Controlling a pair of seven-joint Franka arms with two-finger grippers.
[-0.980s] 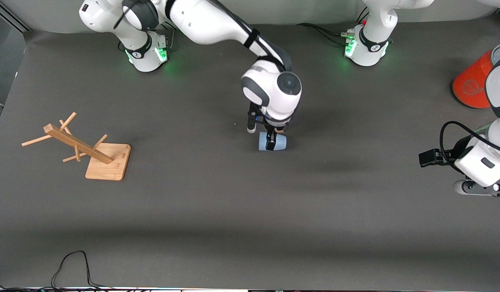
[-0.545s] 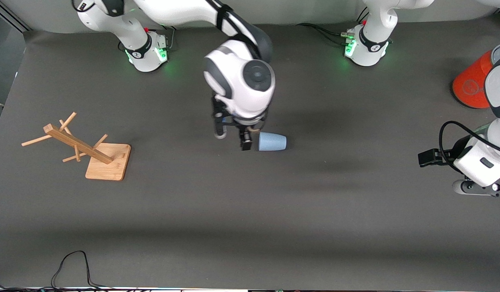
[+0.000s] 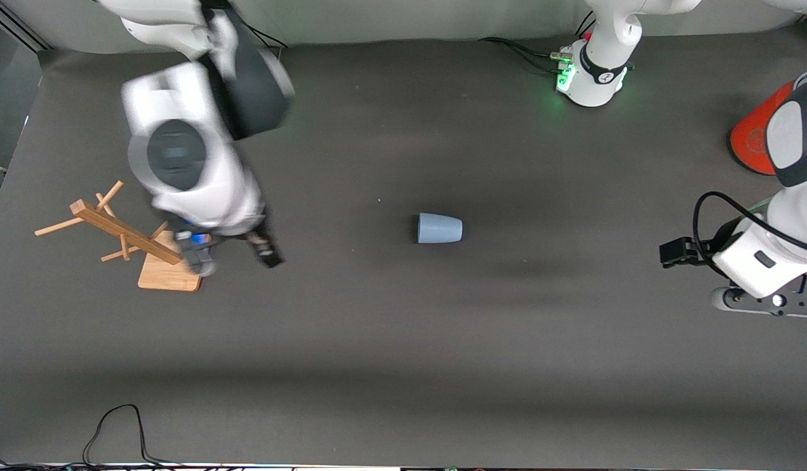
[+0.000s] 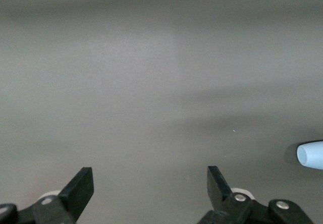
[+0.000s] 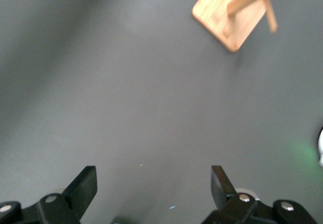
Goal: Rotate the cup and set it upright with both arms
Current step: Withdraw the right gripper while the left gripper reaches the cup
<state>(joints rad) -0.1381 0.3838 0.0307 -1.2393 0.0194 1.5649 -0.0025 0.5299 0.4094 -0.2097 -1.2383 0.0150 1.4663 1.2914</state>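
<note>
Both grippers stand open and empty. Right gripper (image 3: 230,256) hangs over the wooden rack (image 3: 171,261) at its own arm's end of the table, well apart from the cup (image 3: 439,228); left gripper (image 4: 150,189) hovers high at the other end, seemingly placed for the next approach. One cup lies on its side mid-table, touched by nothing. One rack, one orange cylinder (image 3: 751,139), two arms.

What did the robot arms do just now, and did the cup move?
The right gripper, open, left the cup and swung away toward the wooden rack at its own end of the table. The cup stayed lying on its side. The left gripper edged slightly inward, open.
</note>
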